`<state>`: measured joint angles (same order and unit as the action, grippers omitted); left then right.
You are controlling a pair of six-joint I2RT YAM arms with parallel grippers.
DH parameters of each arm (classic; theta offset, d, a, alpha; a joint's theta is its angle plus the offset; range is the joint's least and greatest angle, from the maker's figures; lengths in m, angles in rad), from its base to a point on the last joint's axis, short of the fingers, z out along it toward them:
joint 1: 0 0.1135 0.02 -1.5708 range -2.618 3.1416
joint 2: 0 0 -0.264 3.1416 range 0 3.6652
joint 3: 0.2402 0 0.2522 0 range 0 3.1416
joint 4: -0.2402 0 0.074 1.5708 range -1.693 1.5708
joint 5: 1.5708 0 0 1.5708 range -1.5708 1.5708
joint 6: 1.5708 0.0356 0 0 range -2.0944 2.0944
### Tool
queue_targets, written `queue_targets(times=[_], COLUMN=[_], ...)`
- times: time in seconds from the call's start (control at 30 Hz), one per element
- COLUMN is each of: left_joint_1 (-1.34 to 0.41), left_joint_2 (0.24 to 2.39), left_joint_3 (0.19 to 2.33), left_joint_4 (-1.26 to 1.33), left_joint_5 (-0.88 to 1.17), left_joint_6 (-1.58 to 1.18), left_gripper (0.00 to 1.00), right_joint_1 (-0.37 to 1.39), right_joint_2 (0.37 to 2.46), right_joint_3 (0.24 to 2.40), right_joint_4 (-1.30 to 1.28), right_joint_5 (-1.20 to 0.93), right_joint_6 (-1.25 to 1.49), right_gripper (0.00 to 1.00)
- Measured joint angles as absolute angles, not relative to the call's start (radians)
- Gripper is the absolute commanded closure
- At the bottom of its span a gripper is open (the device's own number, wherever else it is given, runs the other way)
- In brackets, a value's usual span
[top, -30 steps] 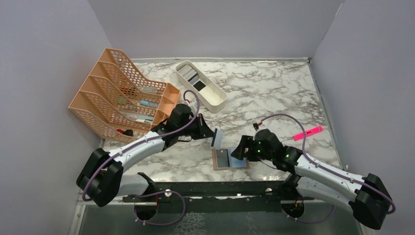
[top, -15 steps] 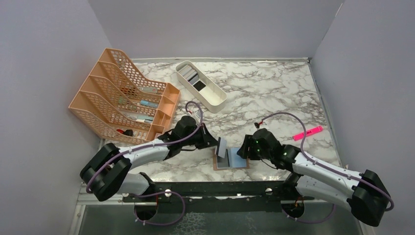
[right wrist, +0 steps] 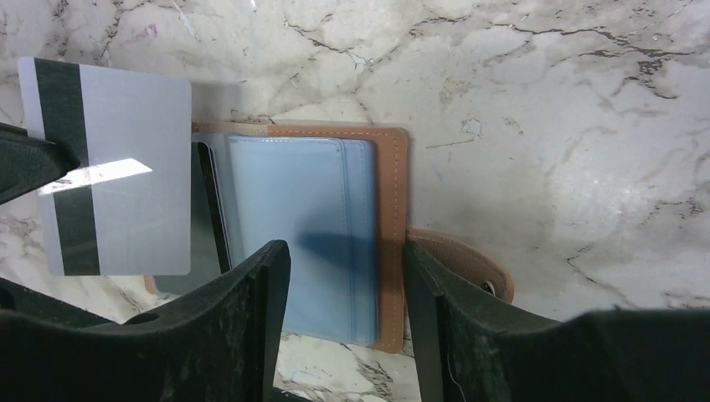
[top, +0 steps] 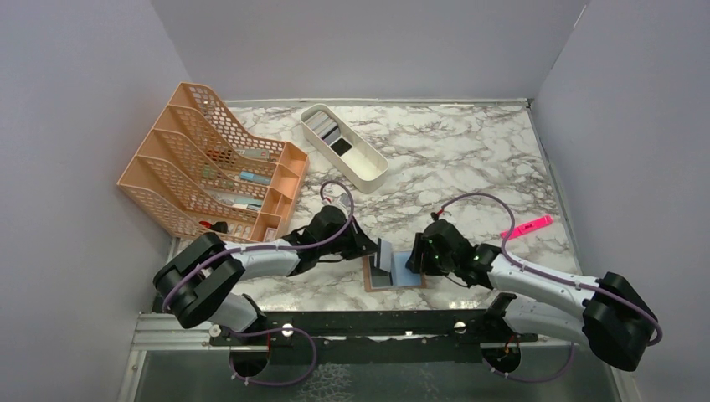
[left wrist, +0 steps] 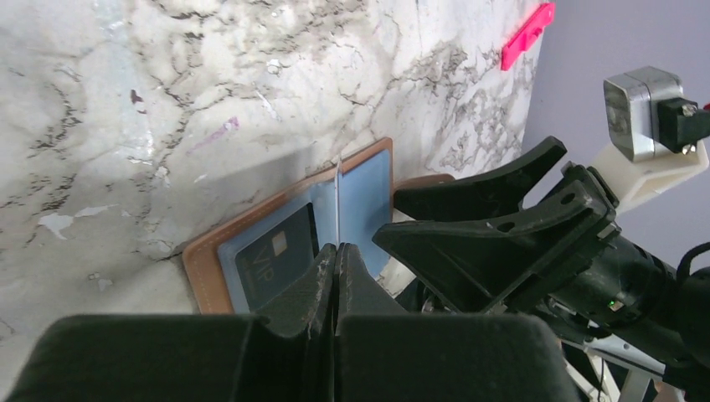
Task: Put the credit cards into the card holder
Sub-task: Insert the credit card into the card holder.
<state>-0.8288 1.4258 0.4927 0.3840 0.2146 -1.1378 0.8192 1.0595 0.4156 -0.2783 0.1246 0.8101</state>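
Note:
The card holder [top: 373, 280] lies open on the marble, tan with light blue sleeves [right wrist: 293, 209] and a snap strap [right wrist: 469, 261]. A dark card [left wrist: 276, 255] sits in its left half. My left gripper [top: 374, 249] is shut on a silvery grey credit card [top: 386, 254] with a black stripe [right wrist: 117, 167]. That card stands on edge over the holder's middle fold and shows as a thin line [left wrist: 337, 197] in the left wrist view. My right gripper [right wrist: 343, 285] is open, its fingers straddling the holder's right half.
An orange mesh file rack [top: 209, 159] stands at the back left. A white oblong tray [top: 368, 163] behind the holder has more cards in it. A pink highlighter [top: 527, 224] lies to the right. Grey walls close in three sides.
My left gripper has carried the silver card rightward and down, from beside the holder to over its fold. The right gripper has narrowed a little and moved down, drawing back slightly toward the holder's right edge.

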Motion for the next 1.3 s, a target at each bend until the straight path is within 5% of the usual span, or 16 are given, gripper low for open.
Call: queue_targets(times=[0.43,1.3], left_joint_1=[-0.833,-0.894], left_joint_2=[1.453,1.443], left_joint_3=[0.456,0.379], left_joint_4=[0.413,0.467], left_joint_5=[0.196,0.154], left_joint_6=[-1.17,-1.209], left_gripper=[1.0,1.0], right_joint_1=[0.819,0.819], right_joint_2=[1.029,0.989], right_joint_3=[0.371,0.34], right_joint_4=[-0.224,-0.217], right_joint_5=[0.072,0.038], right_joint_6=[0.849,0.871], right_gripper=[0.56,0.57])
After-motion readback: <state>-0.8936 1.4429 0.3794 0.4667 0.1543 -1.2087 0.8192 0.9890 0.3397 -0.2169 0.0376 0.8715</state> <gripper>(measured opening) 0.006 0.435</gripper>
